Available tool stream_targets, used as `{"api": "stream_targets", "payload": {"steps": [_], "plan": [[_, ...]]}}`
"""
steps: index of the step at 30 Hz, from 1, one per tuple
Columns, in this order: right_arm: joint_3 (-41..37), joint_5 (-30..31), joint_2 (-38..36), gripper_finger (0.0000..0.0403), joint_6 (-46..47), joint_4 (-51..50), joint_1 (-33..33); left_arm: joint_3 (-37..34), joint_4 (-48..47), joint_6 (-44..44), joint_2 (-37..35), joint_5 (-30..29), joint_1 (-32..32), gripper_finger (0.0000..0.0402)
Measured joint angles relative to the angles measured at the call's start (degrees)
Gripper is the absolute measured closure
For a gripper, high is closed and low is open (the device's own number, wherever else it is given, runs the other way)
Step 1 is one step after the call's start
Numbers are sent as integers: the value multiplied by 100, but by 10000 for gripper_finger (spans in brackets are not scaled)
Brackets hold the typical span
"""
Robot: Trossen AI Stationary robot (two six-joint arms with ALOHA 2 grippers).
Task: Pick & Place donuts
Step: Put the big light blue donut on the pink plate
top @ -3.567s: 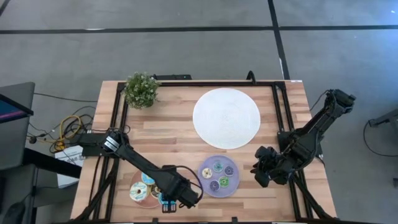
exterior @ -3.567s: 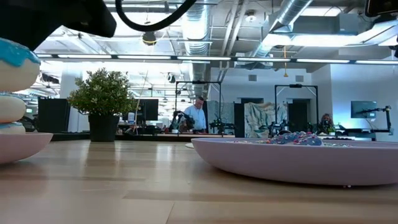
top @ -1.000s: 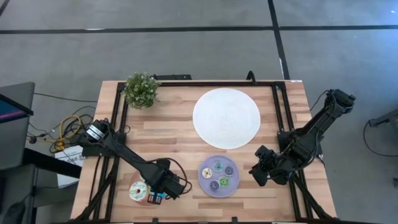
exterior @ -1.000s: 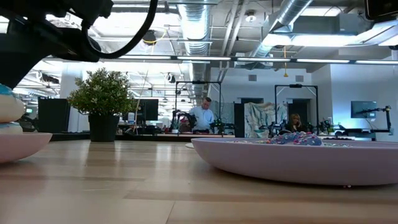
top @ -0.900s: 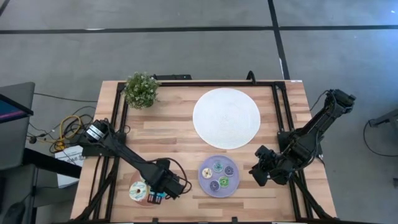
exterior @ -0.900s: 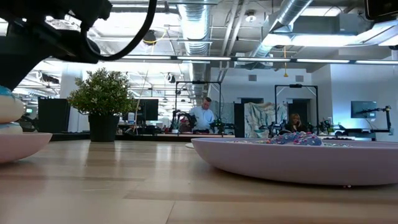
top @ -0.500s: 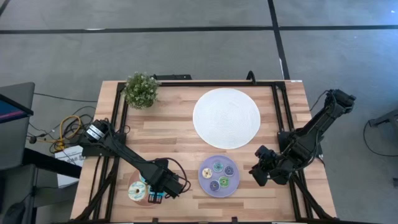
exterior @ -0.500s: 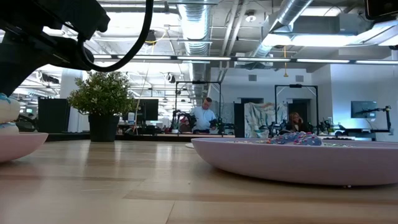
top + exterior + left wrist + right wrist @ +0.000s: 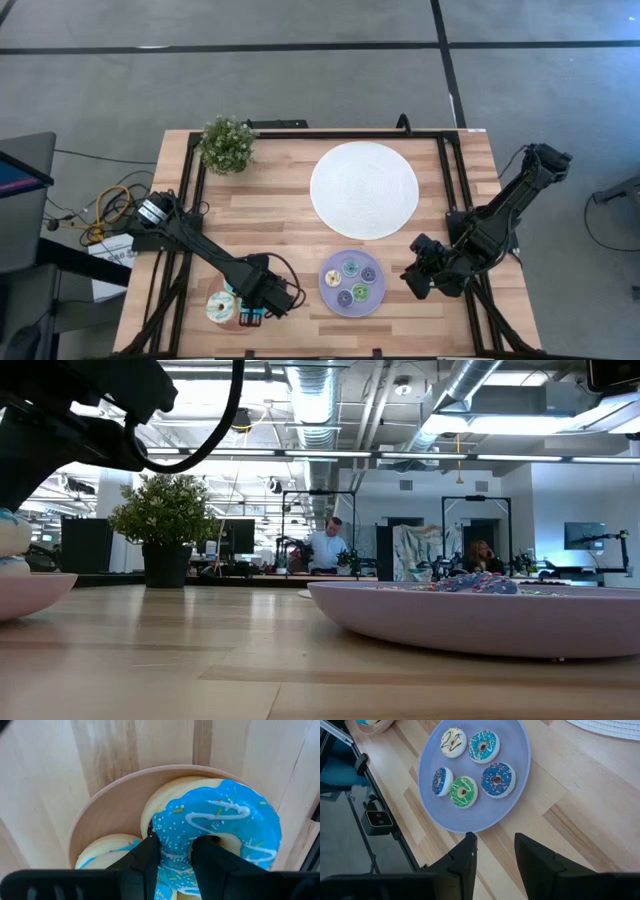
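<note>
A blue-iced donut (image 9: 235, 827) with white drizzle lies on the pink plate (image 9: 100, 805), partly over another cream donut with blue icing (image 9: 107, 852). A white-iced donut (image 9: 219, 307) shows on that plate in the high view. My left gripper (image 9: 175, 845) is down over this plate at the table's near left, shut on the blue donut. Several tiny donuts (image 9: 462, 791) sit on the purple plate (image 9: 515, 805). My right gripper (image 9: 495, 862) hovers open just right of the purple plate (image 9: 352, 283). My left gripper pinches the blue donut's ring (image 9: 175, 840). One finger (image 9: 150, 852) is at the ring's outer edge and the other (image 9: 207, 852) stands in the hole. The fingers come from above, pointing nearly straight down. The donut still lies over the other donut on the pink plate.
A large white placemat (image 9: 364, 190) lies at the table's far middle, and a small potted plant (image 9: 228, 145) stands at the far left corner. Bare wood lies between the plates. A black frame rail (image 9: 190, 200) runs along the table's edges.
The pink plate with its donuts has slid slightly toward the table's left, and my left gripper over it has shifted with it. The right arm has kept still.
</note>
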Motion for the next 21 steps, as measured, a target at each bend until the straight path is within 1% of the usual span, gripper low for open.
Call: {"api": "stream_targets", "payload": {"steps": [8, 21], "plan": [[0, 0, 0, 280, -32, 2, 0, -3, -203, -305, -223, 6, 120, 303], [0, 0, 0, 280, -52, 2, 0, -32, -289, -382, -227, 56, 120, 303]]}}
